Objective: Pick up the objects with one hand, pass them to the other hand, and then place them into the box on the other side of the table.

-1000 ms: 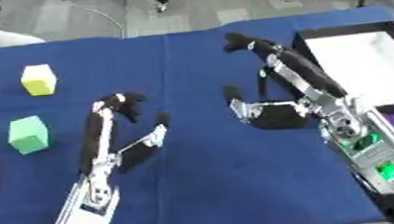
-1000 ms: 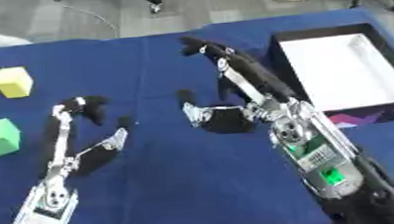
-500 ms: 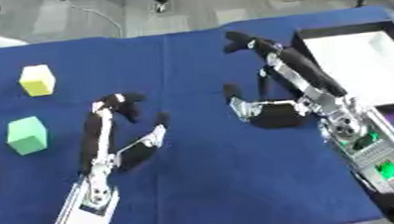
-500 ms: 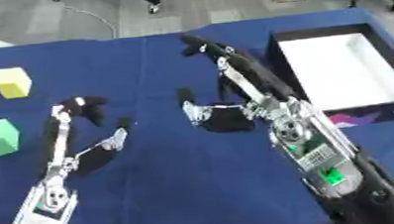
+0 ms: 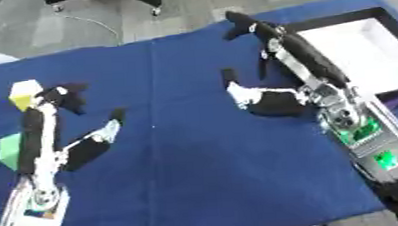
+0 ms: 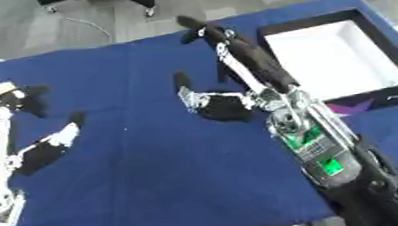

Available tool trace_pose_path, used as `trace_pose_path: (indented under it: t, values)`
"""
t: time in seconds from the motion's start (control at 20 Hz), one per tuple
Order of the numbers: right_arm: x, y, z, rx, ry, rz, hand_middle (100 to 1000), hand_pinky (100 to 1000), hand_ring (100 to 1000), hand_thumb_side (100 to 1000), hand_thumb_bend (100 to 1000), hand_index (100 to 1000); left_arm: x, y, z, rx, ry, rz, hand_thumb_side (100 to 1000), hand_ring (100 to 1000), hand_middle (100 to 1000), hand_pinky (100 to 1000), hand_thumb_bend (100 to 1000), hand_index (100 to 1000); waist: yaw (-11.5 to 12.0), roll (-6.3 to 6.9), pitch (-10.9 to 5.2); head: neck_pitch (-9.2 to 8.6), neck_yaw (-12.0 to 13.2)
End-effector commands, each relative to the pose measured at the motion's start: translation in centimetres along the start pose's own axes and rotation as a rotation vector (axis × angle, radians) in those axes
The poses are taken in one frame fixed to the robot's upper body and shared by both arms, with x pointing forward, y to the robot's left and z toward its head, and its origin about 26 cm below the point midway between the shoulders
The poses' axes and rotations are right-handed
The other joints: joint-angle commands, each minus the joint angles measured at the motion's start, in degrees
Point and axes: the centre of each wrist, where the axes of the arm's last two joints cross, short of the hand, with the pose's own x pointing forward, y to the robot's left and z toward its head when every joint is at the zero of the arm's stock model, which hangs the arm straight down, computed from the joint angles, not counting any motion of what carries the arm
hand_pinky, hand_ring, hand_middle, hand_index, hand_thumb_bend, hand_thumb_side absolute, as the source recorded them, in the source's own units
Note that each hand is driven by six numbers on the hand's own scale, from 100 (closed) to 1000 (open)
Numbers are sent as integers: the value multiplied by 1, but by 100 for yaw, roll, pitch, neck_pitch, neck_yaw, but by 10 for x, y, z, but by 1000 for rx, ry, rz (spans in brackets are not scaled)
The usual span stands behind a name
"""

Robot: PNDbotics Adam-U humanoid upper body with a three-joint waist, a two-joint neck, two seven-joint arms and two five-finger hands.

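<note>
Left hand (image 5: 59, 127) spread, passing in front of the yellow block (image 5: 24, 93); the green block (image 5: 10, 150) sits nearer beside it; right hand (image 5: 275, 87) spread, empty, beside the box (image 5: 365, 55); centre fingers over an object before closing.

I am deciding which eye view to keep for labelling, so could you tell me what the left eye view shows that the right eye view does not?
Only the left eye view shows the green block, beside the left arm near the frame's left edge. Only the right eye view shows the whole white-lined box; the left eye view cuts off its right side. Both show the yellow block, the open left hand in front of it, the open right hand over mid-table, and the blue cloth.
</note>
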Motion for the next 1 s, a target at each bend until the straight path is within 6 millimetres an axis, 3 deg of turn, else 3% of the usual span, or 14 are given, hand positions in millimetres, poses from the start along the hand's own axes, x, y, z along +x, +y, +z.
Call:
trace_pose_path:
  t: [0.05,0.2,0.35,0.4,0.55,0.75,1.0]
  values:
    - [0,-11,2,12,-8,65,781,332,952,399,100,1000,-28,24,7,-23,83,-147,472,589,636,792,545,821,0,141,-158,-15,205]
    - [0,-11,2,30,-5,82,782,333,952,394,100,1000,-62,37,25,-92,208,-273,478,632,691,800,554,848,-34,220,-198,-15,524]
    - [1,-10,1,36,-9,79,782,333,952,394,100,1000,-71,59,35,-123,232,-383,478,632,691,800,554,848,-78,205,-216,-15,627]
    - [0,-10,2,38,-2,83,782,333,952,386,100,1000,-74,66,37,-133,243,-419,465,691,747,805,572,867,-53,214,-217,-15,862]
    - [-1,-10,4,40,13,84,782,332,953,383,100,1000,-102,87,51,-185,364,-544,456,692,747,804,577,864,-55,198,-242,-15,1240]
    - [-1,-8,3,41,16,77,783,331,954,377,100,1000,-133,122,50,-212,513,-693,440,689,744,802,587,862,-74,132,-236,-15,1341]
    - [-1,-8,4,37,28,71,784,331,954,368,100,1000,-158,153,42,-278,656,-741,418,678,733,799,592,856,-42,38,-231,-15,1215]
